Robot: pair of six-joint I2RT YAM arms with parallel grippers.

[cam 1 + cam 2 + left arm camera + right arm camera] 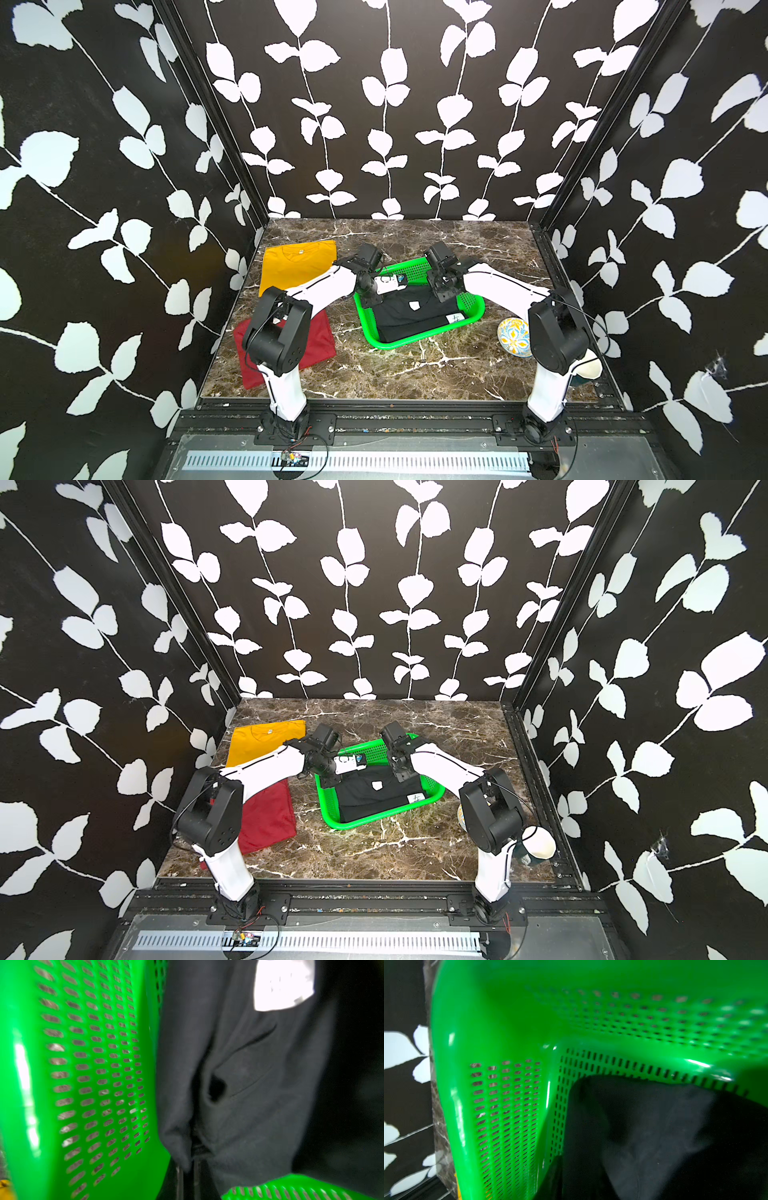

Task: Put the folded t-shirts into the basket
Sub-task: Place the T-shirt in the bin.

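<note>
The black t-shirt (415, 311) (374, 796) lies folded inside the green basket (399, 343) (365, 818), with white tags (282, 985) on top. My left gripper (370, 300) (194, 1165) reaches into the basket's far left corner and is shut on a bunched fold of the black shirt (249, 1084). My right gripper (444, 295) hangs over the far right part of the basket (508, 1022), just above the black shirt (633, 1136); its jaws are lost in the dark. The yellow-orange t-shirt (297, 262) lies at the far left. The dark red t-shirt (320, 340) lies near left, partly under my left arm.
A patterned round dish (513, 336) sits right of the basket, beside my right arm's elbow. A dark green cup with a white inside (538, 841) lies near the table's right front corner. Black walls with a leaf pattern enclose the marble table (415, 374) on three sides.
</note>
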